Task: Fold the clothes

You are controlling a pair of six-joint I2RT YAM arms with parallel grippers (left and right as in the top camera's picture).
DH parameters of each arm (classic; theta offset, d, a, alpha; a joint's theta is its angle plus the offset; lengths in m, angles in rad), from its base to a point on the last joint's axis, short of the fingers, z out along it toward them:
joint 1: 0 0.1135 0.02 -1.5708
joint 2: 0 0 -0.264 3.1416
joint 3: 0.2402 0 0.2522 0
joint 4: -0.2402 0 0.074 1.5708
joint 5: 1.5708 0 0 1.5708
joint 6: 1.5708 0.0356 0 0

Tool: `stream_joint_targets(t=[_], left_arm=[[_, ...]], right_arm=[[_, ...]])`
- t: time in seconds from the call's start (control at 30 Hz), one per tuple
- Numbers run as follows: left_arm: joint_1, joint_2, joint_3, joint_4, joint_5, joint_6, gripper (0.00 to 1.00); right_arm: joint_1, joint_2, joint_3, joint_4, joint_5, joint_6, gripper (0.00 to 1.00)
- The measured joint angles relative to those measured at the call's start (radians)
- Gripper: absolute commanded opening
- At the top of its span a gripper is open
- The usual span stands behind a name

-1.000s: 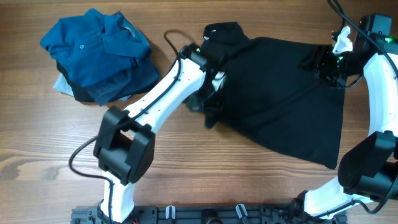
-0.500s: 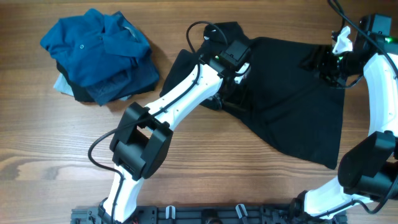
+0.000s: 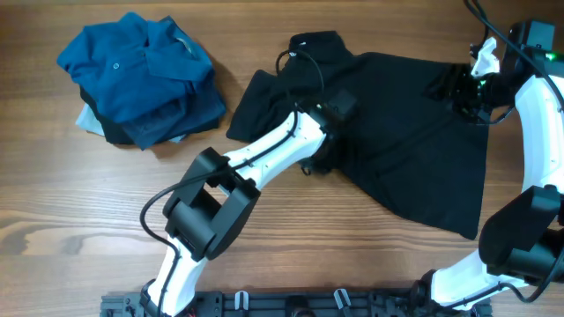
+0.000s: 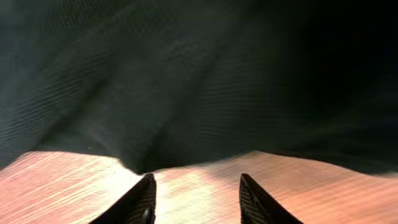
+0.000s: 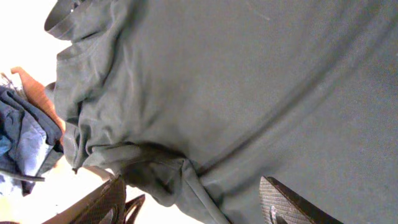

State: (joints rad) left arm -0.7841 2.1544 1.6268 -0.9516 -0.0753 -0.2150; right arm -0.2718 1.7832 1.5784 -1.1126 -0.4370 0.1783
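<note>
**Black shirt laid out flat, both grippers open**

The black shirt (image 3: pixel 405 150) is spread across the centre-right of the table (image 3: pixel 70 211). Its collar (image 3: pixel 315 41) is at the far edge and 1 short sleeve (image 3: pixel 254 104) is fanned out to the left. The fabric is mostly flat, with wrinkles bunched near the collar end.

A pile of other clothes is stacked at the far left, well apart from the black shirt. A teal-blue polo (image 3: pixel 132 62) is on top. A dark garment (image 3: pixel 119 134) and a light-blue garment (image 3: pixel 86 123) are seen poking out underneath.

The left gripper (image 4: pixel 196 180) is positioned at the shirt's near-left hem. The jaws are apart and nothing is held. Bare wood is seen between the 2 fingers, with the hem just ahead of them.

The right gripper (image 5: pixel 193 186) is placed over the shirt's far-right corner. The jaws are spread wide. A bunched fold (image 5: pixel 158 177) is seen between the fingers, but no pinch on it is shown.
</note>
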Motion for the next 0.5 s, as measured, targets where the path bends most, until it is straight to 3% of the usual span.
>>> stream_joint_targets(t=[0.3, 0.37, 0.4, 0.43, 0.5], left_arm=[[0.023, 0.000, -0.025, 0.136, -0.130, -0.003, 0.16], [0.023, 0.000, -0.026, 0.138, -0.130, -0.003, 0.40], [0.022, 0.000, -0.026, 0.138, -0.129, 0.000, 0.45], [0.022, 0.000, -0.026, 0.141, -0.128, 0.002, 0.41], [0.022, 0.000, -0.026, 0.155, -0.114, -0.003, 0.12]], right_arm=[[0.000, 0.000, 0.000, -0.005, 0.000, 0.000, 0.69], [0.000, 0.000, 0.000, -0.007, 0.000, 0.000, 0.69], [0.000, 0.000, 0.000, -0.007, 0.000, 0.000, 0.69], [0.000, 0.000, 0.000, -0.008, 0.000, 0.000, 0.69], [0.000, 0.000, 0.000, -0.008, 0.000, 0.000, 0.69]])
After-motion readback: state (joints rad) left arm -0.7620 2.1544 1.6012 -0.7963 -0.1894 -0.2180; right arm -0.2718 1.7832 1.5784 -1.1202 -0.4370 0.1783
